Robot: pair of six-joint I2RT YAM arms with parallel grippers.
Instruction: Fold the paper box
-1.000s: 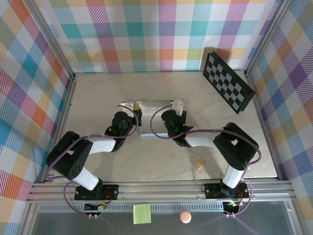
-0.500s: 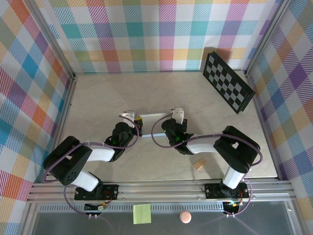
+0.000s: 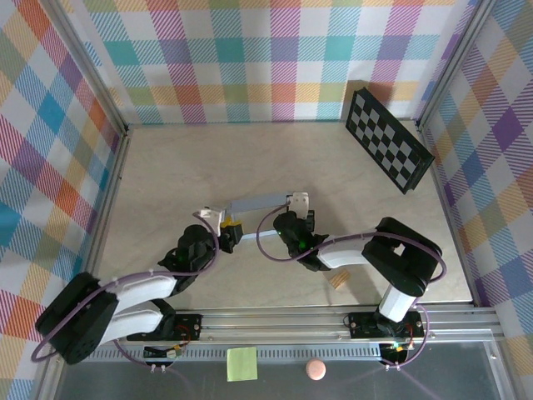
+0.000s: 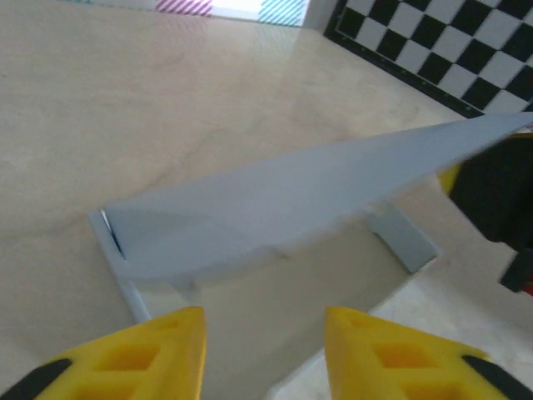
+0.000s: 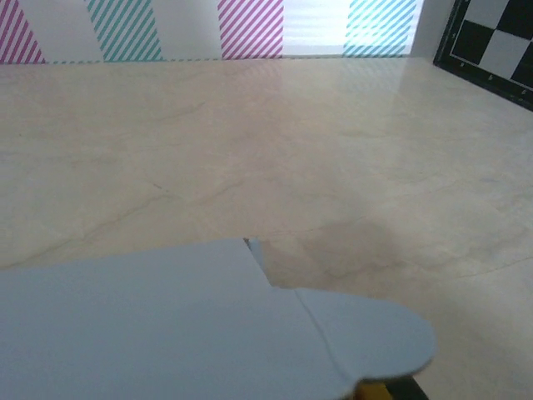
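Note:
The paper box (image 3: 260, 202) is a pale grey creased sheet in mid-table, one panel raised and slanting up to the right. My right gripper (image 3: 297, 203) is shut on its right end. In the right wrist view the grey panel (image 5: 166, 325) and a rounded flap (image 5: 371, 337) cover the fingers. My left gripper (image 3: 226, 227) stands open just short of the box's left end, touching nothing. In the left wrist view the left gripper (image 4: 260, 354) shows yellow fingertips (image 4: 179, 350) apart, with the slanted panel (image 4: 291, 196) beyond them.
A checkerboard panel (image 3: 390, 140) leans at the back right corner. A small wooden block (image 3: 339, 280) lies near the right arm's base. A yellow-green sticky note (image 3: 242, 363) and a pink ball (image 3: 315, 369) sit below the rail. Plaid walls enclose the table.
My left gripper has opened, let go of the box's left end and drawn back toward the near left. The box has tilted, still held at its right end.

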